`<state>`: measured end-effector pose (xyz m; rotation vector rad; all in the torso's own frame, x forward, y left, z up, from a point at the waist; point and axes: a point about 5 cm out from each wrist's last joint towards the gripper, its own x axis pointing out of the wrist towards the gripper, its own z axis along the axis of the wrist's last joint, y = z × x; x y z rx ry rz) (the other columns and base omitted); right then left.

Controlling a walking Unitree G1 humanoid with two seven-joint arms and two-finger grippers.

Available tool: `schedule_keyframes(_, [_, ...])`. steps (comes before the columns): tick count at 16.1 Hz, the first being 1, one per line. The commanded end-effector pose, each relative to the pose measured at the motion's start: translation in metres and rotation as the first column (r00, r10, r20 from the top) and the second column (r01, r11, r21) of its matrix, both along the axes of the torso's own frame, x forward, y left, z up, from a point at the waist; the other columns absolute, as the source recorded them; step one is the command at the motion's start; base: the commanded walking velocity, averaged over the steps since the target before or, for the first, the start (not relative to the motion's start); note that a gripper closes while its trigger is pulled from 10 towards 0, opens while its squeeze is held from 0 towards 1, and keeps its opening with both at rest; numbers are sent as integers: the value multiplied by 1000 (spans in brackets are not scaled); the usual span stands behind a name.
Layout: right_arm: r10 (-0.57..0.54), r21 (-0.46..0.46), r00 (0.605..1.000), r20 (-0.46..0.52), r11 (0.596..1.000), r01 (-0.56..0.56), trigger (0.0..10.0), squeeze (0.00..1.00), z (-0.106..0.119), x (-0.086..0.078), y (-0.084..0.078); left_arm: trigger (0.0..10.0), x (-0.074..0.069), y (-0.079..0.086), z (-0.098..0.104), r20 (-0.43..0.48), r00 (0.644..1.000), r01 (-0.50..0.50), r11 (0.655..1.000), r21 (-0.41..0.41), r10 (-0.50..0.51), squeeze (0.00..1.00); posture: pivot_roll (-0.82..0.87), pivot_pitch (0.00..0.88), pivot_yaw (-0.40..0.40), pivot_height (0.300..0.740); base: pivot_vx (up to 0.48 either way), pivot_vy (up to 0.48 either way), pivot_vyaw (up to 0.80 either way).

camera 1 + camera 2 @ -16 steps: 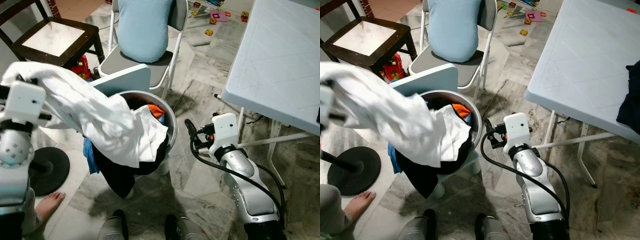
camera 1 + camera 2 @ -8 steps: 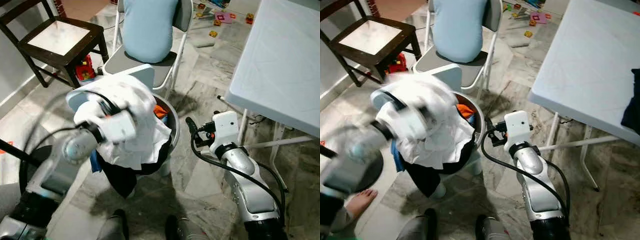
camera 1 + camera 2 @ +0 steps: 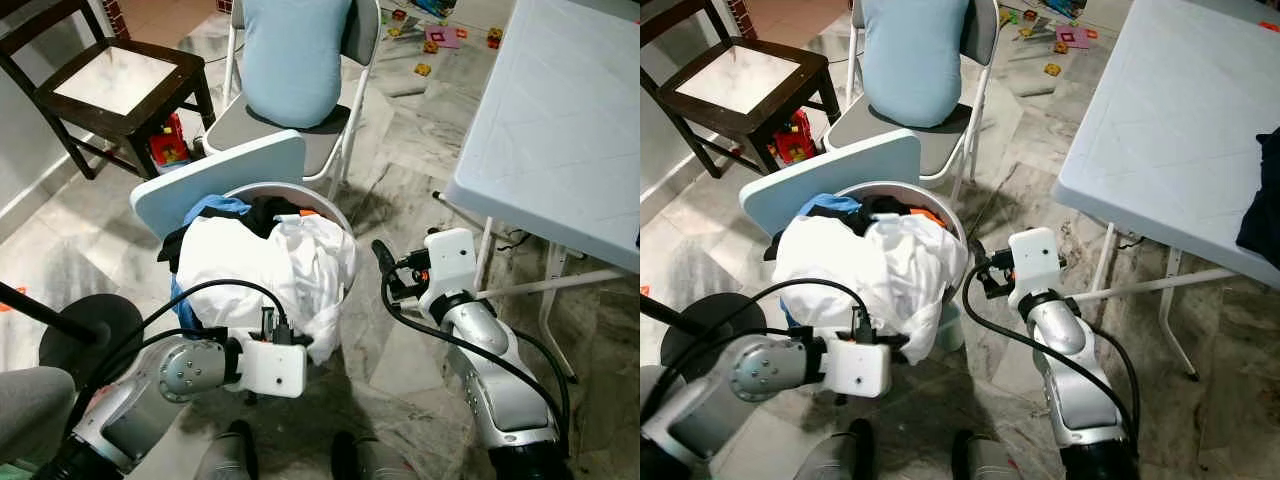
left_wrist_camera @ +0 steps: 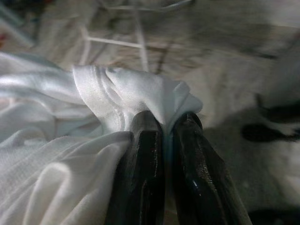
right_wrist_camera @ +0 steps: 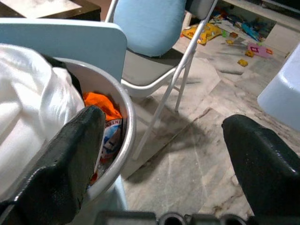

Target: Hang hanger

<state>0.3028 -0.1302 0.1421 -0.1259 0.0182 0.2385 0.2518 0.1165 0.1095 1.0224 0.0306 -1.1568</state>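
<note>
In the centre-left of the left eye view stands a round white laundry basket [image 3: 345, 262], full of clothes. A white garment [image 3: 262, 262] lies on top and hangs over the front rim, with dark, blue and orange pieces showing behind it. The pale blue backrest of a small chair, on which the basket stands, rises at the back edge of the basket.

The left gripper [image 4: 159, 123] is low, at the front of the basket in the lower left of the frame. In the left wrist view its two black fingers [image 4: 143, 154] are pressed close together with a fold of the white garment pinched between them, near a stitched hem. I think it holds the edge because this is the easiest part to catch and lift from the pile.

The right gripper [image 3: 381, 268] is just beside the right rim of the basket, in the middle of the frame. In the right wrist view its fingers [image 5: 70, 154] stand wide apart and hold nothing; it seems to wait there, ready to help with the cloth.

I cannot find a hanger in any view, so the task's thing is hidden or outside the pictures. The hanging step is, in my judgement, not yet begun.

Behind the basket, in the upper middle, is a folding chair [image 3: 345, 110] with a light blue cushion [image 3: 295, 55]. A dark wooden stool [image 3: 120, 85] is in the upper left, and a white table [image 3: 560, 120] fills the upper right.
</note>
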Motion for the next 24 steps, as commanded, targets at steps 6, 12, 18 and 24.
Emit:
schedule_keyframes(6, [0, -10, 1000, -28, 1000, 0, 10000, 0, -6, -4, -4, 0, 24, 49, 9, 131, 899, -406, 908, -100, 417, 0, 23, 246, -89, 740, 0, 0, 0])
schedule_keyframes(12, [10, -14, 1000, -26, 1000, -10, 10000, 0, -5, -2, -3, 10000, 39, 52, 28, 42, 725, -627, 684, -373, 687, 1000, 22, 247, -96, 740, 0, 0, 0])
schedule_keyframes(18, [16, -14, 999, -28, 1000, -17, 10000, 0, -5, -2, -2, 10000, 13, 4, 23, -24, 744, -605, 659, -446, 667, 1000, 27, 252, -98, 740, 0, 0, 0])
schedule_keyframes(24, [20, -15, 999, -29, 1000, -20, 10000, 0, -5, -1, -1, 10000, -12, 7, 39, 8, 661, -617, 550, -563, 751, 1000, 36, 252, -99, 740, 0, 0, 0])
